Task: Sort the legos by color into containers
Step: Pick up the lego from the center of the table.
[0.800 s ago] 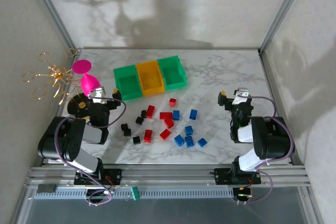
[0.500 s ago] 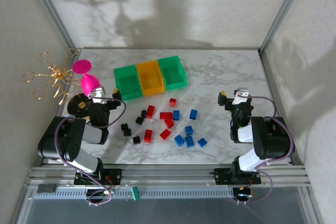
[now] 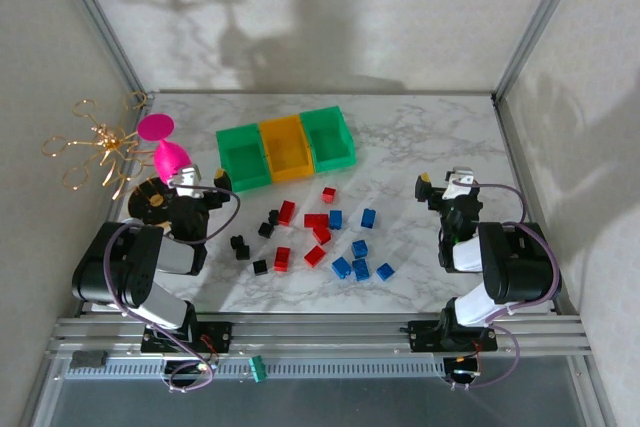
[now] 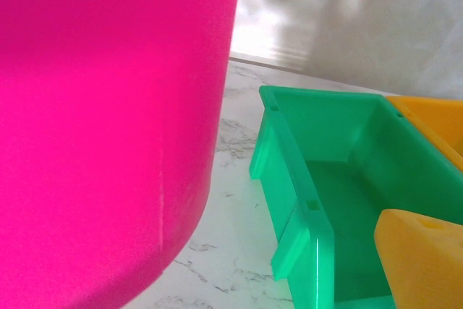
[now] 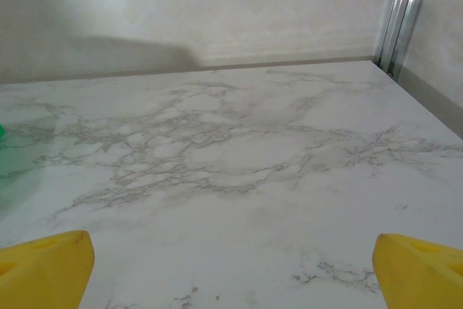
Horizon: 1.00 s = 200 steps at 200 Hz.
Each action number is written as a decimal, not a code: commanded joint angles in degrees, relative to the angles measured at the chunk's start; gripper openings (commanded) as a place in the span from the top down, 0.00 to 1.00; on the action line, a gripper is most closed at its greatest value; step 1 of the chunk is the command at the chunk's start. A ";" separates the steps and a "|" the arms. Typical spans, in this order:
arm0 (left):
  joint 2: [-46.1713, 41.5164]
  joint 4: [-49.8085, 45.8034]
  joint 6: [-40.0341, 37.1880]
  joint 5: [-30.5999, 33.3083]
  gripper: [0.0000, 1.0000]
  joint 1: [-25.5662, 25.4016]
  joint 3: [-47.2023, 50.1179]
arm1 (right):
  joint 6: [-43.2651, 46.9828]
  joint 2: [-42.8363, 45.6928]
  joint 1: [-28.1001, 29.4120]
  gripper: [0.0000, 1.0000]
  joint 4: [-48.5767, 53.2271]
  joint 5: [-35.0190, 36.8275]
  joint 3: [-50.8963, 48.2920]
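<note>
The containers (image 3: 286, 150) stand at the back of the table: a green bin (image 3: 243, 157), an orange-yellow bin (image 3: 284, 149) and a second green bin (image 3: 328, 137), joined in a row. Red legos (image 3: 316, 220), blue legos (image 3: 359, 248) and black legos (image 3: 240, 246) lie scattered on the marble in front of them. My left gripper (image 3: 198, 184) is open, left of the legos. In its wrist view one yellow fingertip (image 4: 423, 258) shows before the green bin (image 4: 340, 179). My right gripper (image 3: 443, 183) is open over bare marble, its yellow fingertips (image 5: 43, 265) wide apart.
A pink goblet toy (image 3: 168, 152) stands just beyond my left gripper and looms close in the left wrist view (image 4: 108, 106). A gold wire ornament (image 3: 95, 147) and a black-and-gold disc (image 3: 152, 197) sit at the left edge. Walls and metal posts (image 5: 401, 12) enclose the table.
</note>
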<state>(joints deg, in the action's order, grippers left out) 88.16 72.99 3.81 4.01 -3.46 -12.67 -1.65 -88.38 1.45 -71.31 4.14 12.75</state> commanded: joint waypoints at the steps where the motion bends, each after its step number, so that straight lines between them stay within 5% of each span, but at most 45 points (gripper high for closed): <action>1: -0.27 -0.38 -0.54 -0.67 0.01 0.56 -0.80 | 0.68 0.31 -0.60 0.01 -0.50 -1.35 0.56; 89: -0.56 0.04 -0.85 -0.01 0.01 0.31 -0.52 | 0.73 0.37 -0.57 0.01 -1.02 -1.10 0.34; 200: -9.49 -26.07 -4.64 5.57 0.01 -7.13 -9.93 | -5.77 16.33 -0.60 0.01 20.58 4.53 7.29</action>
<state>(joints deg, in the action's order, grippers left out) 78.65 54.02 -0.27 7.75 -10.37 -19.64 -3.88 -74.30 1.26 -57.28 6.24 17.04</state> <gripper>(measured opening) 0.995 0.988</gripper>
